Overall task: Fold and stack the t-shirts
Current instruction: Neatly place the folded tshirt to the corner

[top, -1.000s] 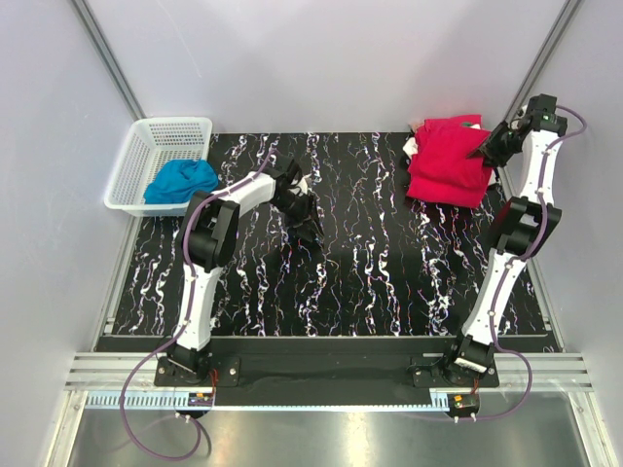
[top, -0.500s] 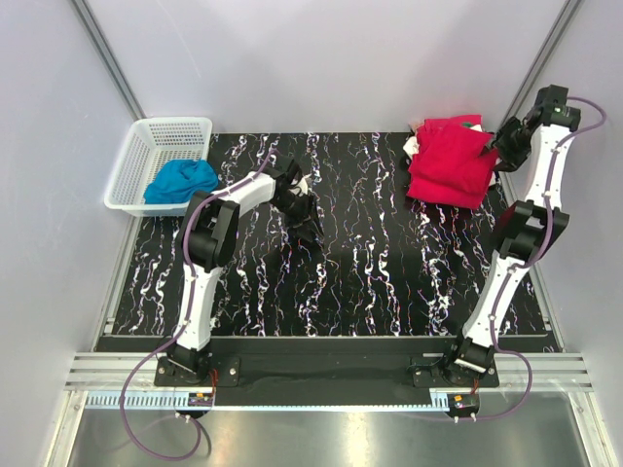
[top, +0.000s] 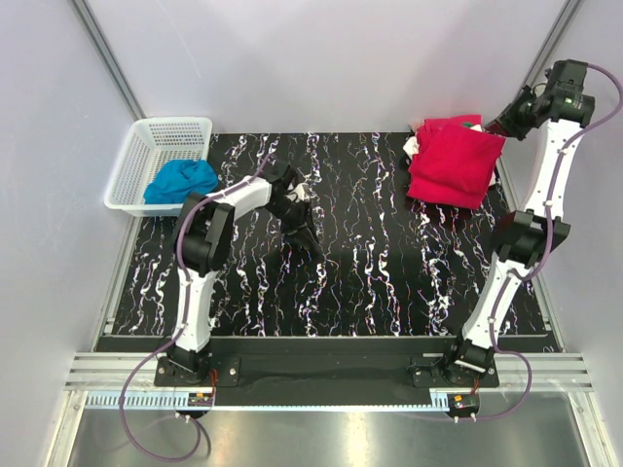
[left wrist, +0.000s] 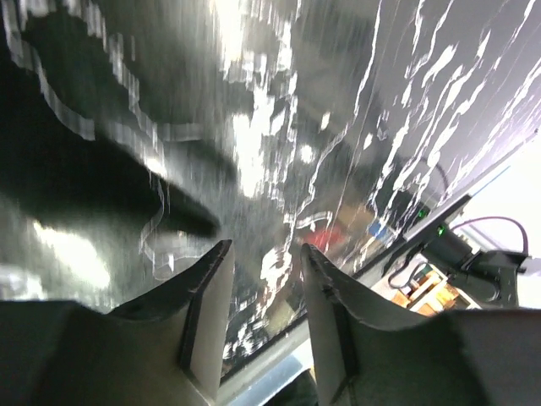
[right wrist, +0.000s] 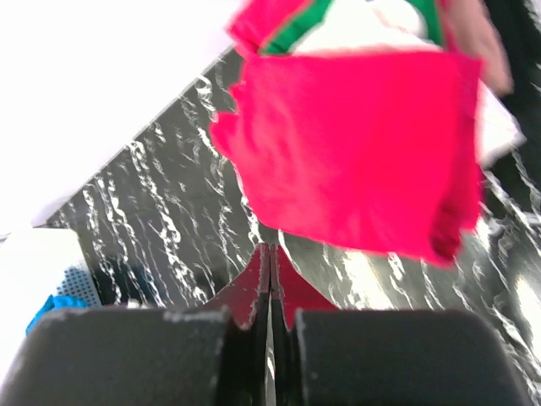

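Observation:
The t-shirts (top: 450,165) lie as a folded red pile at the table's far right. In the right wrist view the pile (right wrist: 363,144) shows a flat red top layer, with white and green fabric (right wrist: 338,25) at its far end. My right gripper (top: 508,122) hangs above the pile's far right corner. It (right wrist: 270,249) is shut, its fingers pressed together with nothing between them and clear of the cloth. My left gripper (top: 310,232) hovers low over the table left of centre. It (left wrist: 264,249) is open and empty.
A white mesh basket (top: 136,165) at the far left holds a crumpled blue cloth (top: 182,180). Black marbled tabletop (top: 389,263) lies between the arms. White walls stand close behind and beside the pile.
My right gripper has lifted and drawn back from the pile toward the far right corner, and its jaws have shut. The left gripper has narrowed slightly and hardly moved.

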`<state>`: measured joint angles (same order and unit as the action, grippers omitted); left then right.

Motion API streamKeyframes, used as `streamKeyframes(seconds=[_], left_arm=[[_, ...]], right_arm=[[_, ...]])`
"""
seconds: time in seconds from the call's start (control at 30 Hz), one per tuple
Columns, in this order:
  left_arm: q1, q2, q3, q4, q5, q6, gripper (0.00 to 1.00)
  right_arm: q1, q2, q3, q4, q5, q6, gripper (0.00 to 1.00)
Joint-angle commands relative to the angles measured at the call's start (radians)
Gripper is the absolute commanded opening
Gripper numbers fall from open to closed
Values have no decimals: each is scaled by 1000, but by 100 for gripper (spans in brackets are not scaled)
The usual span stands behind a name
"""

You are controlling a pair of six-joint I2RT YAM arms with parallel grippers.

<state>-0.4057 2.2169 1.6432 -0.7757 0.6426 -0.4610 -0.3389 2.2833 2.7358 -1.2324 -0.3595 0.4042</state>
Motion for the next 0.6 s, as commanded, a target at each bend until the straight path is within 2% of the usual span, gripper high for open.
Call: streamKeyframes(seconds=[0.0, 0.03, 0.1, 0.2, 0.4, 0.57], left_arm=[[5, -141, -51, 1, 5, 30, 39], [5, -169, -72, 1, 5, 33, 35], [5, -209, -94, 1, 12, 35, 32], [5, -253, -138, 0, 12, 44, 32], [5, -284, -192, 1, 20, 50, 32], [5, -304, -198, 0, 26, 38, 32]], right_arm=[[52, 68, 39, 137, -68, 50, 0], [54, 85, 21, 171, -81, 62, 0], [57, 114, 7, 241, -100, 96, 0], [81, 202, 59, 258, -87, 91, 0], [101, 316, -2, 340, -44, 146, 0], [110, 412, 16, 381, 19, 183, 0]])
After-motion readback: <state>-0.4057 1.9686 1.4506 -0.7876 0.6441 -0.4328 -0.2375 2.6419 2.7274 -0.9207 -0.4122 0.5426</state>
